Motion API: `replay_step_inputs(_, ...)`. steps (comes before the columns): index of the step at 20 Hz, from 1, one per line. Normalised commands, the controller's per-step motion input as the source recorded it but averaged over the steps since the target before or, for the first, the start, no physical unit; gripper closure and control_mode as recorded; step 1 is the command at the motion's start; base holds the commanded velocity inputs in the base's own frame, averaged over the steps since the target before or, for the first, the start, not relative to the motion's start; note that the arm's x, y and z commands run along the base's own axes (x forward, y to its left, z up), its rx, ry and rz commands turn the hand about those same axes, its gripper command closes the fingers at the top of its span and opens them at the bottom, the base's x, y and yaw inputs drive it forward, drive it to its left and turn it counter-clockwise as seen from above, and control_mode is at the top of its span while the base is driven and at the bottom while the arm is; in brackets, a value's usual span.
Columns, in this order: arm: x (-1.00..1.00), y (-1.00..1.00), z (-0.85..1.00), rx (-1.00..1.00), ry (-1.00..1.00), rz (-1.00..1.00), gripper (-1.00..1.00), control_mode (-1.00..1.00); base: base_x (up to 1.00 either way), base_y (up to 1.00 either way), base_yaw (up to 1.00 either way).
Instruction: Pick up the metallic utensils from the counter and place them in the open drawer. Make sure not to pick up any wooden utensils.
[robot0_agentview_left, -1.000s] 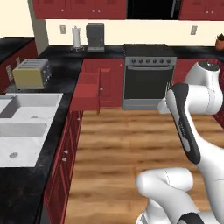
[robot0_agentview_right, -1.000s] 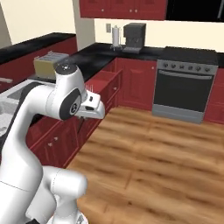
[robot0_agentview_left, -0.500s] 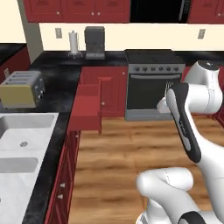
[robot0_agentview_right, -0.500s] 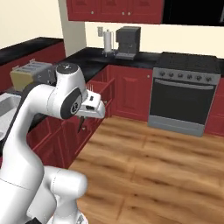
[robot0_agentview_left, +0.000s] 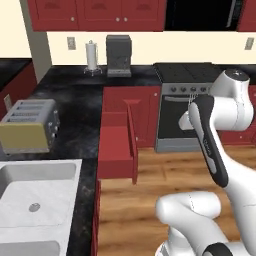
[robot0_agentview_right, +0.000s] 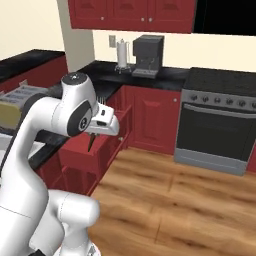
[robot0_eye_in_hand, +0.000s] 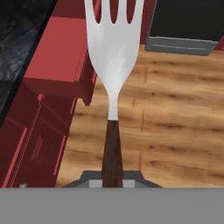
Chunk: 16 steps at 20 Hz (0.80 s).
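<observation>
From the left base view, we have the drawer (robot0_agentview_left: 116, 145) standing open at about 9 o'clock of our arm, with the counter (robot0_agentview_left: 75, 107) running behind and to the left of it. The toaster (robot0_agentview_left: 27, 125) sits on that counter at 9 o'clock of the drawer, and the sink (robot0_agentview_left: 37, 192) lies at 7 o'clock. The fork (robot0_agentview_left: 193, 101) tines just peek up at the hand, in front of the oven (robot0_agentview_left: 182, 117). We judge the carry is underway and the fork is well apart from the drawer, over the floor.

From the right base view, the gripper (robot0_agentview_right: 93, 140) hangs beside the drawer (robot0_agentview_right: 95, 150), with the tines (robot0_agentview_right: 102, 101) poking up at 12 o'clock of the hand and the dark handle pointing down. To do this well, we should swing the hand toward 9 o'clock until it is squarely over the red interior, then lower before letting go, so the fork does not clip the drawer wall.

From the hand view, our jaws are clamped shut on the fork's brown handle (robot0_eye_in_hand: 112, 151), the silver head (robot0_eye_in_hand: 114, 48) rising to 12 o'clock. The drawer (robot0_eye_in_hand: 59, 57) lies at 10 o'clock, wooden floor (robot0_eye_in_hand: 175, 127) below the fork. We should keep the grip firm and hold release until the red interior sits under the tines.
</observation>
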Motion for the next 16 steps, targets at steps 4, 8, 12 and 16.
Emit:
replay_step_inputs(4,0.00,0.00,0.00,0.00,0.00,0.00,1.00,1.00,0.57,0.06,0.00)
replay_step_inputs(8,0.00,0.00,0.00,0.00,0.00,0.00,1.00,1.00,0.23,0.22,-0.04)
replay_step_inputs(12,0.00,0.00,0.00,0.00,0.00,0.00,1.00,1.00,0.14,0.35,-0.15)
replay_step_inputs(16,0.00,0.00,0.00,0.00,0.00,0.00,1.00,1.00,0.53,0.39,-0.20)
